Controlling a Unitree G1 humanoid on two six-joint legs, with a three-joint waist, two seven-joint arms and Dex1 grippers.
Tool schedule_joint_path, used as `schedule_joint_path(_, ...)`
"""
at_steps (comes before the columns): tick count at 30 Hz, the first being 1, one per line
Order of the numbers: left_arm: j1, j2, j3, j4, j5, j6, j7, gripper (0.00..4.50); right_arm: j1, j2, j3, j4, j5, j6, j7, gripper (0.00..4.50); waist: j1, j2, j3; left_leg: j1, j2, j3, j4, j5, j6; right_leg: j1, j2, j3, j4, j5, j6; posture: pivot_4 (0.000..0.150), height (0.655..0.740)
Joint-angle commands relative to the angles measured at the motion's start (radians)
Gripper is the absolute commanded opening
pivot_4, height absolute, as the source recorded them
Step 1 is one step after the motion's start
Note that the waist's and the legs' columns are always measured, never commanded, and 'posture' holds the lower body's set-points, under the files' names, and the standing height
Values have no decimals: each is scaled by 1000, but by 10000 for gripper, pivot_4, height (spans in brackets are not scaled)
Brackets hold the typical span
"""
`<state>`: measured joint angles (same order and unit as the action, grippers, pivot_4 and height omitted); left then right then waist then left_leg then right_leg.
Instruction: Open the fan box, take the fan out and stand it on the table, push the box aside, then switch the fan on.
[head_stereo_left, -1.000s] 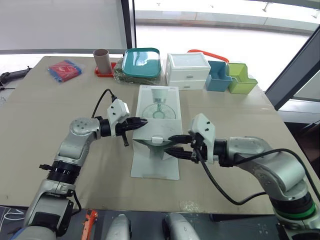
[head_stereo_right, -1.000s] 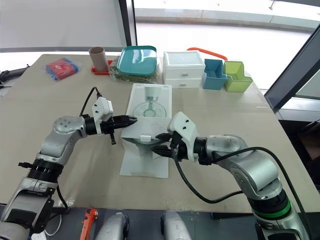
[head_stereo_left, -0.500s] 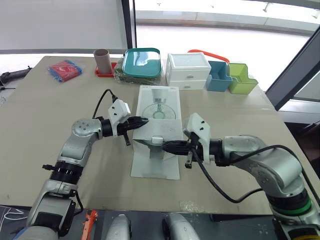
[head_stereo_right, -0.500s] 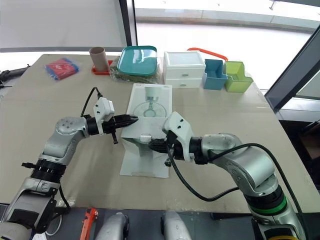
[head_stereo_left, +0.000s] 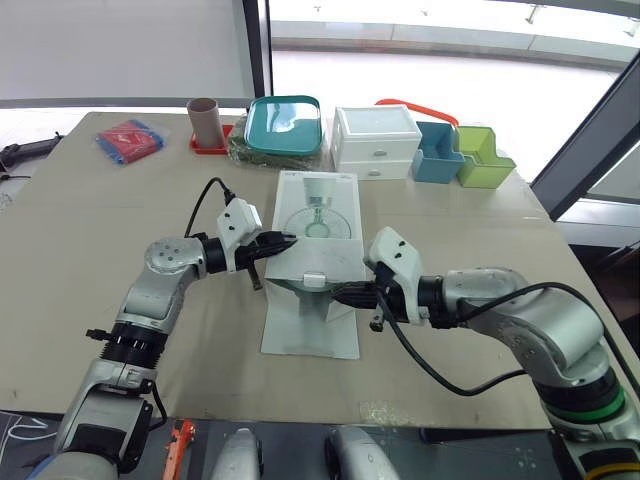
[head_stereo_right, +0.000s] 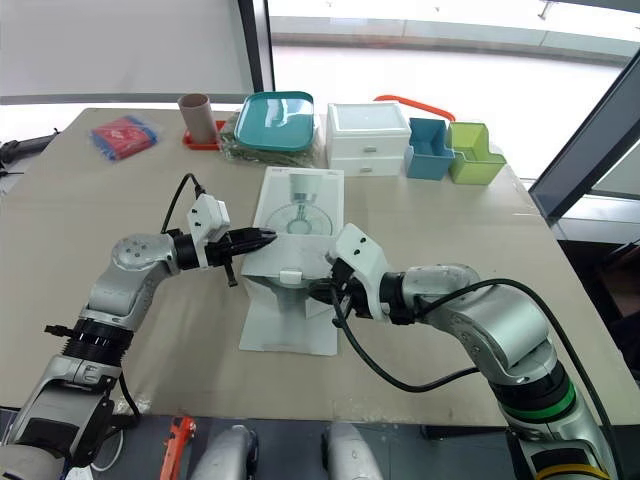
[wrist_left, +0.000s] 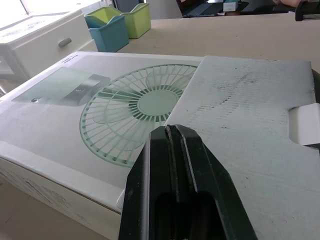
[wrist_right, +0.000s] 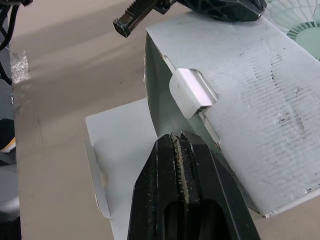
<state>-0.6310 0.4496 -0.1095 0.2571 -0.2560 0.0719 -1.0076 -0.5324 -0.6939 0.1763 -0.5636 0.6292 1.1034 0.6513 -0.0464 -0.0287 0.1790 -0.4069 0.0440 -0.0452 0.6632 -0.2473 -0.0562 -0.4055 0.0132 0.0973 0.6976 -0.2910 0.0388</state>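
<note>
The white fan box (head_stereo_left: 320, 205), printed with a green fan, lies flat at mid-table. Its near end is open: a long flap (head_stereo_left: 310, 330) rests on the table toward me, and a grey inner flap with a tab (wrist_right: 192, 92) stands raised over the opening. My left gripper (head_stereo_left: 290, 241) is shut, its tips resting on the box's top at the left edge by the fold (wrist_left: 170, 129). From the right side, my right gripper (head_stereo_left: 340, 294) is shut, and its tips (wrist_right: 176, 136) press at the box's open end under the raised flap.
Along the back edge stand a cardboard tube (head_stereo_left: 206, 120), a teal tray (head_stereo_left: 283, 122), a white drawer unit (head_stereo_left: 375, 140), a blue bin (head_stereo_left: 436, 150) and a green bin (head_stereo_left: 483, 157). A red packet (head_stereo_left: 130, 138) lies back left. An orange tool (head_stereo_left: 178, 445) hangs off the front edge.
My right gripper went from open to shut and moved left to the box's open end. The left gripper has barely moved.
</note>
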Motion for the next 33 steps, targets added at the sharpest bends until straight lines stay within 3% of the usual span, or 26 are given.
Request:
schedule_joint_path(1, 1, -9, 3, 5, 15, -2, 16, 0, 14, -47, -3, -47, -4, 16, 11, 506, 0, 0, 0, 0, 0, 0, 0, 0, 0, 0, 0, 0, 0, 0, 0, 1500, 7400)
schedule_joint_path(18, 6, -36, -2, 7, 22, -7, 21, 0, 70, -283, -68, -75, -14, -36, 139, 506, 1, 0, 0, 0, -1, 0, 1, 0, 0, 1, -1, 0, 0, 0, 0, 1500, 7400)
schedule_joint_path(33, 9, -26, 3, 3, 26, -6, 23, 0, 103, -189, -1, 20, -172, -137, 77, 506, 1, 0, 0, 0, -1, 0, 0, 0, 0, 1, -1, 0, 0, 0, 0, 1500, 7400)
